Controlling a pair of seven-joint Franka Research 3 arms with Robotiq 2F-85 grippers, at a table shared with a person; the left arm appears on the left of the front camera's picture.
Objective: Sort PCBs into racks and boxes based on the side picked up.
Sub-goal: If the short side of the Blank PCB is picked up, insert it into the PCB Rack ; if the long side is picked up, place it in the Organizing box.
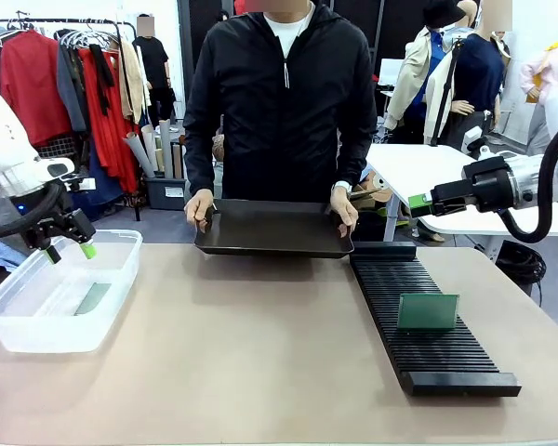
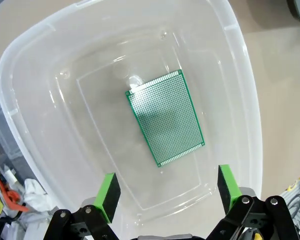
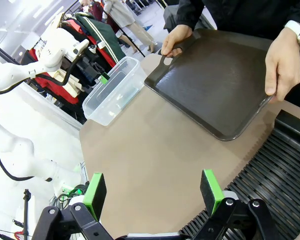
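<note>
One green PCB (image 2: 166, 117) lies flat on the bottom of the clear box (image 1: 112, 307) at the table's left. My left gripper (image 1: 71, 252) hangs open above that box, and its green pads (image 2: 109, 190) straddle empty air over the board. A second PCB (image 1: 428, 311) stands upright in a slot of the long black rack (image 1: 418, 362) on the right. My right gripper (image 1: 420, 202) is raised off the table's far right, open and empty (image 3: 153, 190), and looks down over the rack's end (image 3: 275, 170) and the table.
At the table's far edge, a person holds a dark flat rimmed tray (image 1: 274, 243) with a hand on each end (image 3: 285, 55); nothing shows on it. Bare tabletop (image 1: 260, 344) lies between box and rack. A white side table (image 1: 428, 172) stands behind my right arm.
</note>
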